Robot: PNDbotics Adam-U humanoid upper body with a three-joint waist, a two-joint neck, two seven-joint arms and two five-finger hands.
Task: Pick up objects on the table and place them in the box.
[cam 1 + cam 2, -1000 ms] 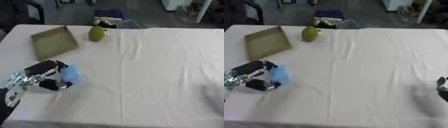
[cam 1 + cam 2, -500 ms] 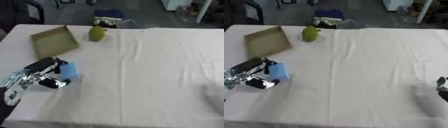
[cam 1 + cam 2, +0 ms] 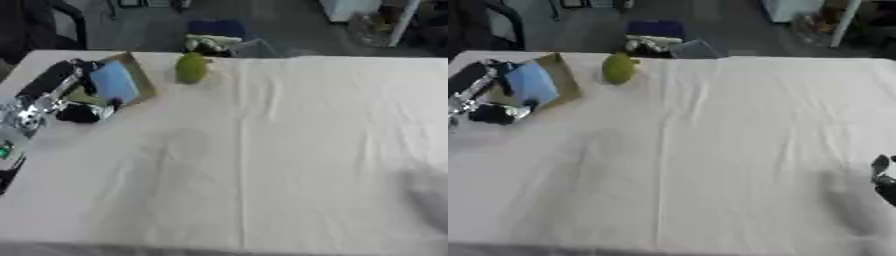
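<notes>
**Operator:** Left eye view first. I see my left hand (image 3: 61, 97) at the left edge of the table (image 3: 289, 150), its fingers curled round a light blue block (image 3: 115, 82), with the thumb low beside it. The block is tilted and sits over the brown box (image 3: 140, 75), which lies near the table's far left corner.

**Observer:** Is the block touching the box?

**Operator:** No; it overlaps the box's floor from here, but it hangs above. A green pear-shaped fruit (image 3: 192, 68) stands on the white cloth just beside the box's right wall, apart from my hand.

**Observer:** And the right eye view?

**Operator:** Same grasp there: dark fingers above the block, thumb below, block pinched between them over the box. My right hand (image 3: 883, 179) shows only as a dark shape at the right edge, held above the table. I cannot tell whether it is spread or curled. Beyond the table's far edge there is a small heap of things (image 3: 658, 44) on the floor, too blurred to name.
</notes>
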